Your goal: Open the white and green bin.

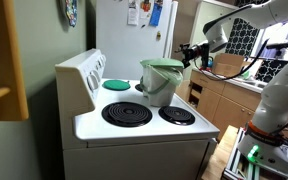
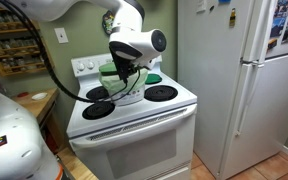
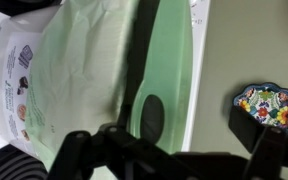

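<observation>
far to the left of the gripper (image 1: 188,53) in an exterior view, one flat dark-green disc (image 1: 116,84) lies at the back of the white stove (image 1: 144,133). nearer the gripper, two black coil burners (image 1: 127,114) show at the front. the one white and green bin (image 1: 161,82) stands on the stove just left of and below the gripper, lid slightly raised. the gripper's two fingers stand apart with nothing between them. in the wrist view the pale green lid (image 3: 94,70) fills the space ahead of the fingers (image 3: 72,152), and one colourful round piece (image 3: 264,106) lies off to their right.
</observation>
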You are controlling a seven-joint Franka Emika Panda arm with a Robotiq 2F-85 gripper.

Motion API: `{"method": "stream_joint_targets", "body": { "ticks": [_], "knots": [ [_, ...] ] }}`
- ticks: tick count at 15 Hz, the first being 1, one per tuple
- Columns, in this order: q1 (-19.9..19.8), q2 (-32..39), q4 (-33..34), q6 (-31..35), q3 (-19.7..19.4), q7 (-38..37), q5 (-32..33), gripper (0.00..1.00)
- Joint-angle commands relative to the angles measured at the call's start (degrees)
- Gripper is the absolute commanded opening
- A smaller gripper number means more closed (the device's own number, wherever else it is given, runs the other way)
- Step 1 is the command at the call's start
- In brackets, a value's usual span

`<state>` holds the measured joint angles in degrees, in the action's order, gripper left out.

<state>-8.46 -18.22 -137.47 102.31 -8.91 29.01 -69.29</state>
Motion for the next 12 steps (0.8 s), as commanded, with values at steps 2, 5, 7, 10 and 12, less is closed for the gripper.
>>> {"method": "stream_joint_targets", "body": {
  "ticks": [2, 5, 7, 10, 12],
  "knots": [
    [0.4, -2.1, 2.4, 1.6, 1.6, -1.4, -1.1, 1.00],
    [0.5, -2.3, 4.7, 2.4, 2.3, -1.6, -1.6, 1.00],
    [0.8, -2.1, 6.2, 3.5, 2.8, -1.8, -1.6, 1.00],
    [1.4, -1.5, 8.8, 5.3, 4.1, -3.1, -1.5, 1.00],
    [2.0, -1.1, 10.6, 6.3, 4.9, -4.0, -1.5, 1.00]
  ]
}}
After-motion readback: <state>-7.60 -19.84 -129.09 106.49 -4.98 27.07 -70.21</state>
